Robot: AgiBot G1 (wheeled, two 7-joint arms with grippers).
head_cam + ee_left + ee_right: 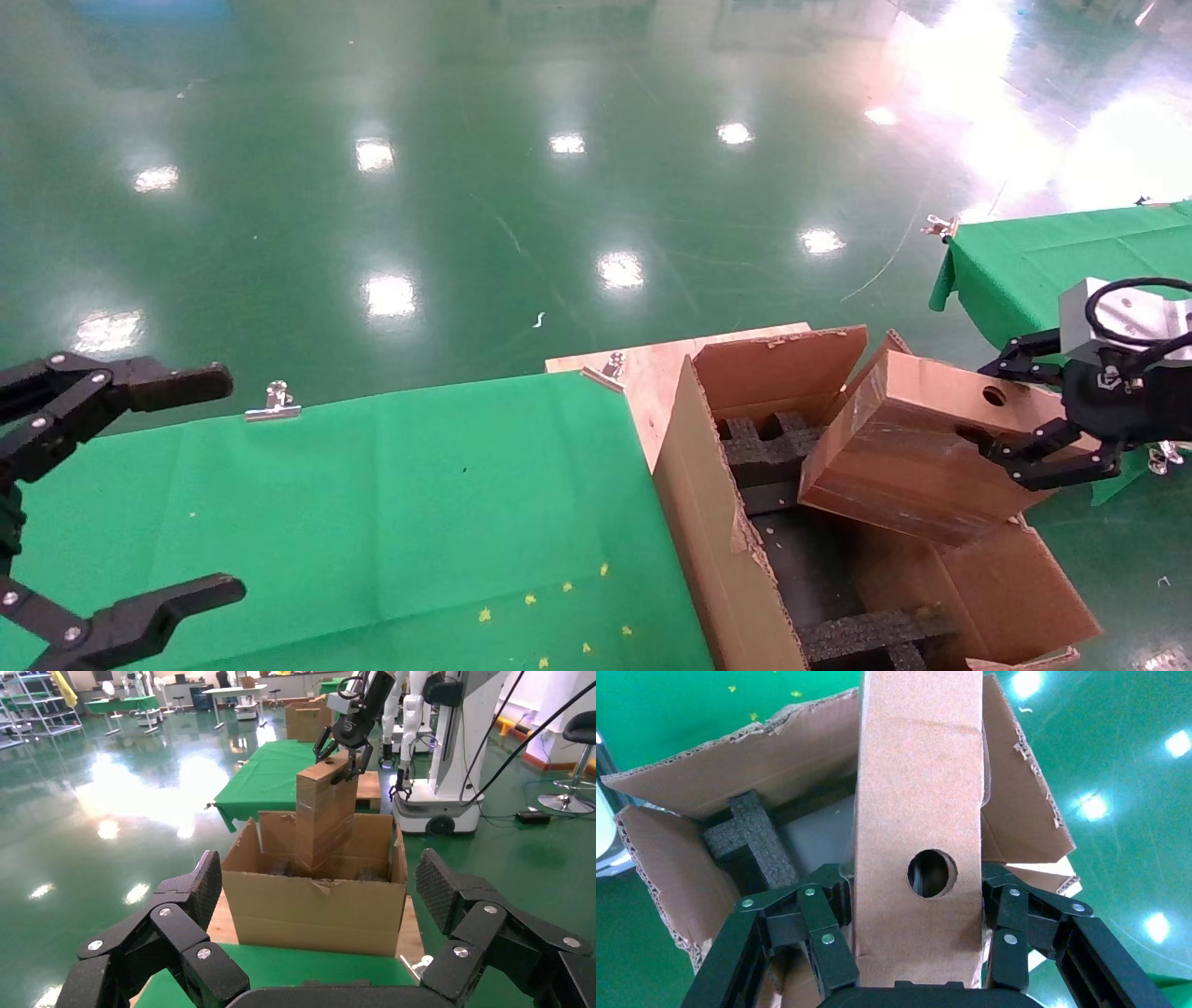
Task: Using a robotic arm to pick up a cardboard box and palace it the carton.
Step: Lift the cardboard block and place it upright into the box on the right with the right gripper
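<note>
cardboard box point(908, 457) tilted over the carton point(717, 522), lower end inside its opening | right gripper point(1001, 415) on box's right end | foam inserts point(759, 447) in carton | carton right of table point(372, 522) | left gripper point(200, 485) over table's left edge

The cardboard box point(917, 447) is plain brown card, matt on the face with the punched hole, glossy where clear tape wraps its side. The carton point(717, 522) is rougher corrugated board with ragged, torn flap edges, and coarse black foam inserts point(764, 447) sit inside it, dull and grainy. Green cloth point(372, 522) covers the desk, soft and creased, pinned by shiny metal clips point(273, 403). The floor point(466, 186) is glossy green, mirroring the lights. The right gripper point(1010, 415) is matt black with small bright rivets, under a silver metal block point(1117, 321).
</note>
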